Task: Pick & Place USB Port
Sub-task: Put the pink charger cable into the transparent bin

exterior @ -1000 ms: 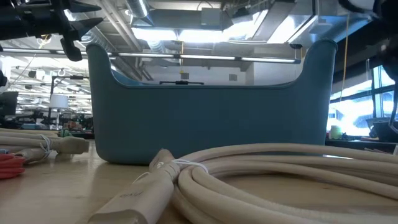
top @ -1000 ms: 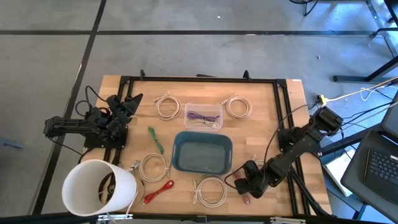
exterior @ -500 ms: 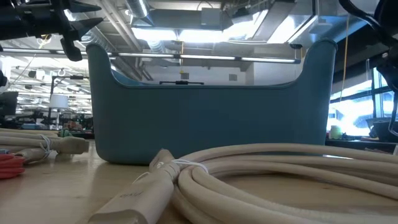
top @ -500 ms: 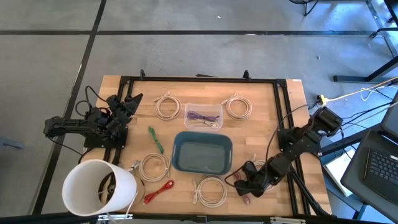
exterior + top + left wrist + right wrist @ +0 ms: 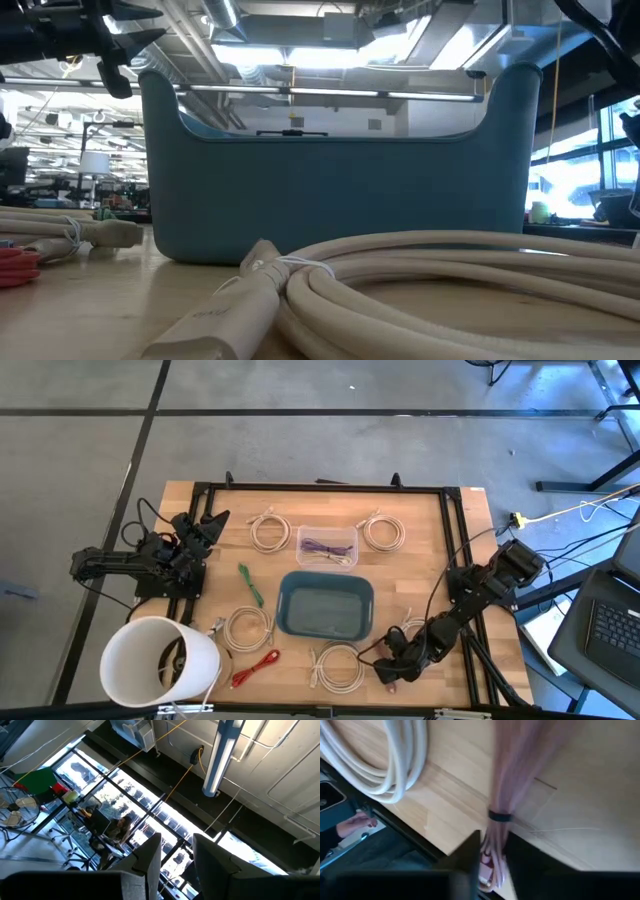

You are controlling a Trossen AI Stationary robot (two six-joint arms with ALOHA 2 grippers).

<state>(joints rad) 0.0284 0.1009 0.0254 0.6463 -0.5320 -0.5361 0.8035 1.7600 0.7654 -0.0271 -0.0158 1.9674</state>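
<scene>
Near edge of table [image 5: 470, 575], toward its right corner: we see the right gripper [image 5: 388, 672] low over the wood, jaws narrow and closed around a pink cable bundle [image 5: 502, 785]. Wrist cam shows the pink strands running between the fingers, a dark tie [image 5: 499, 816] cinching them, pale pink connector end tucked at the finger roots. From above only a pink tip [image 5: 396, 681] shows under the gripper.

Progress, our read: pick looks made or nearly so, grip on; lift, carry and drop all left. Blue bin [image 5: 326, 605] at table centre holds no cable we can see. We take it as the likely target, tho task doesn't say.

Cable look: thin, soft, pink, bunched lengthwise, one tie. Likely floppy once lifted.

Just beside the gripper: white coil [image 5: 338, 666] along near edge; same coil w/ plug fills the low cam [image 5: 420, 270].

Farther: clear box [image 5: 327, 547] w/ purple cable past the bin.

Left gripper [image 5: 207, 526] parked at left edge, raised, fingers a narrow gap apart, holding nothing.
</scene>
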